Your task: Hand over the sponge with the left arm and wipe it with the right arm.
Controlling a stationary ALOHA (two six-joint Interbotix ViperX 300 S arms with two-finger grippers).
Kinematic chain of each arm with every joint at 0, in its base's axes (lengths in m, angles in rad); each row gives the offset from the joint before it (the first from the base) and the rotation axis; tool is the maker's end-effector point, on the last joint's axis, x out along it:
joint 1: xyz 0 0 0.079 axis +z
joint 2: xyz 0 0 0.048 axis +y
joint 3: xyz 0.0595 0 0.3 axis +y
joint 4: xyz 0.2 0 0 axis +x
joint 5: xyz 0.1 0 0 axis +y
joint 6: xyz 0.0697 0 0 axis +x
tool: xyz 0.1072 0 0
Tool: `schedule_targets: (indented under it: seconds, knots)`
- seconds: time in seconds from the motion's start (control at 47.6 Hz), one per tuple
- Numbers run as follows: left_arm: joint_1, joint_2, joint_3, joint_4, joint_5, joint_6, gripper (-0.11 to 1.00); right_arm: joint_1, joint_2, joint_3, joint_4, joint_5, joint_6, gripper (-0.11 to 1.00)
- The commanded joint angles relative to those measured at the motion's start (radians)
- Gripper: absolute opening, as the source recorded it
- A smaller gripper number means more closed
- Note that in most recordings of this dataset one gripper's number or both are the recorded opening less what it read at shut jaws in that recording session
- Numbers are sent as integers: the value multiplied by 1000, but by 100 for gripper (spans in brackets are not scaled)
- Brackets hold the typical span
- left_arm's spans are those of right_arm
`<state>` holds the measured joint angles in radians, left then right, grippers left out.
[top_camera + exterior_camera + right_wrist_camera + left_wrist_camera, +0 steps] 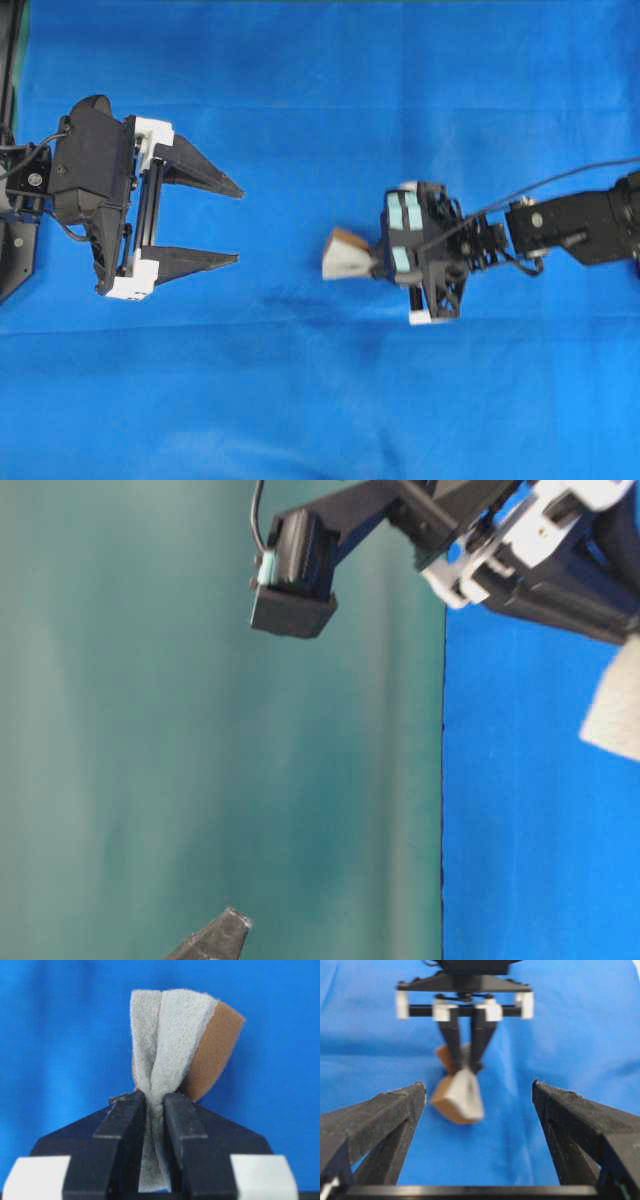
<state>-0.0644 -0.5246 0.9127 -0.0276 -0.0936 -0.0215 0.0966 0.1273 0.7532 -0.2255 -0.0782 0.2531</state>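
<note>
The sponge [347,255], whitish-grey over tan-brown, is pinched and folded in my right gripper [375,262], the one with pale blue patches, at mid-table right of centre. In the right wrist view the jaws [155,1097] are shut on the sponge's [175,1040] grey layer. My left gripper [240,225], plain black, is open and empty at the left, pointing at the sponge with a clear gap between them. In the left wrist view its fingers [478,1085] stand wide apart, and the sponge [460,1095] hangs from the right gripper [465,1067] ahead.
A blue cloth [320,400] covers the whole table. In the table-level view the sponge's edge [615,715] shows at the right, and one black fingertip [225,935] at the bottom.
</note>
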Motion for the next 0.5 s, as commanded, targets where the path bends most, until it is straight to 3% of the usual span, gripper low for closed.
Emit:
schedule_targets:
  seconds: [0.0, 0.252, 0.483]
  knots:
    - [-2, -3, -9, 2, -8, 2, 91, 77, -23, -14, 5, -3, 26, 19]
    - [-2, -3, -11, 2, -9, 0, 91, 112, -21, -21, 2, 2, 43, 19]
    - [-2, -3, -9, 2, -8, 2, 91, -6, -23, -21, -29, 44, 25, 19]
